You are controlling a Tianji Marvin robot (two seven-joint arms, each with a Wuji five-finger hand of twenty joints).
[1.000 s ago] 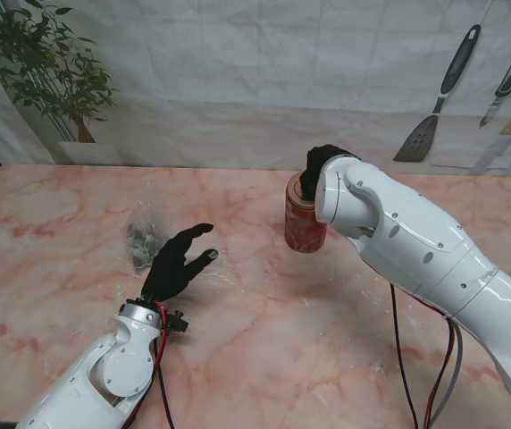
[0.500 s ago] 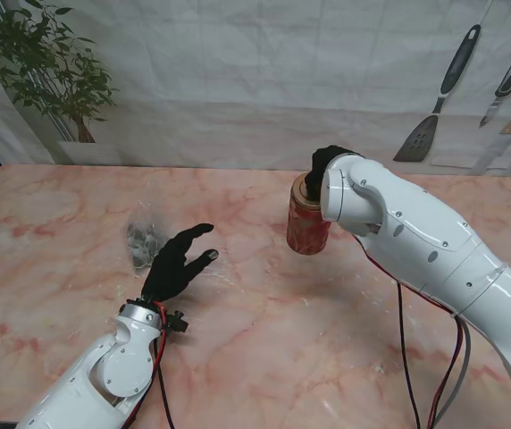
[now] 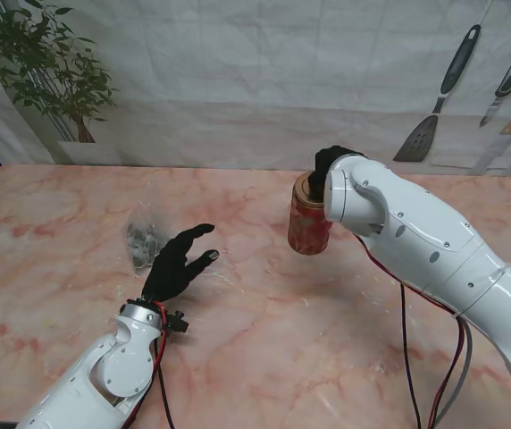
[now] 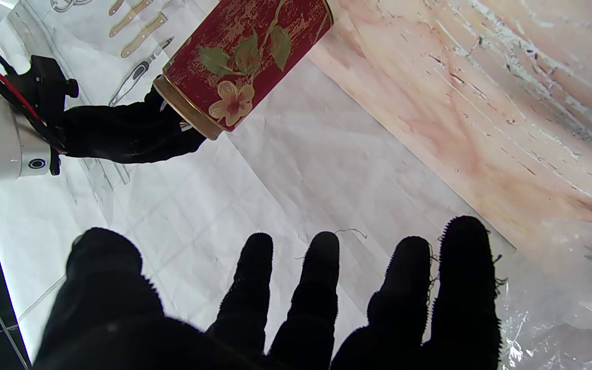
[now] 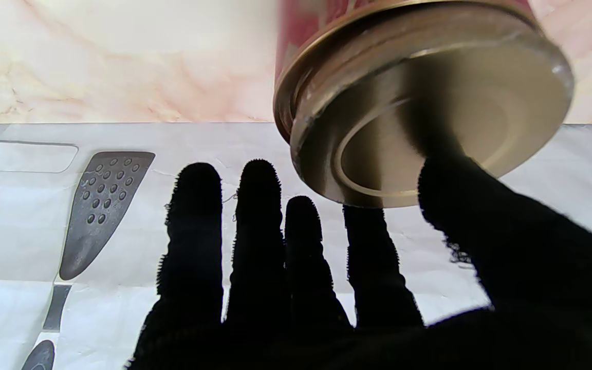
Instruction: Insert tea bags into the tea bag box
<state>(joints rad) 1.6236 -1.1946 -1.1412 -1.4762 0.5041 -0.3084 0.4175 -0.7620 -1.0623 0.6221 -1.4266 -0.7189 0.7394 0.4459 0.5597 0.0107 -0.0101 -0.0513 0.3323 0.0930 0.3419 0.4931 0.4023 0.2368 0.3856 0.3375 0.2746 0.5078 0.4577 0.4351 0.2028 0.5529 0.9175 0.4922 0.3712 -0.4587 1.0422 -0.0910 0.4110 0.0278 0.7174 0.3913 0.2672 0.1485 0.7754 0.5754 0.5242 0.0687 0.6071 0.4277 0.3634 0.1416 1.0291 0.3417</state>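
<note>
I stand in a staged kitchen mock-up inside a lab. My surface point(image 3: 264, 349) is pink marble-patterned. Just behind its far edge hangs a creased white backdrop point(image 3: 264, 80) printed with a slotted spatula point(image 3: 441, 94) and other utensils. A potted green plant point(image 3: 50, 67) is printed on it too, behind the surface's far left corner.

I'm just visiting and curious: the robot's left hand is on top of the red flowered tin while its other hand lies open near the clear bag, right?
Not quite: it is the right hand on top of the red flowered tin, as the stand view shows. The left hand is the open one near the clear bag.
</note>
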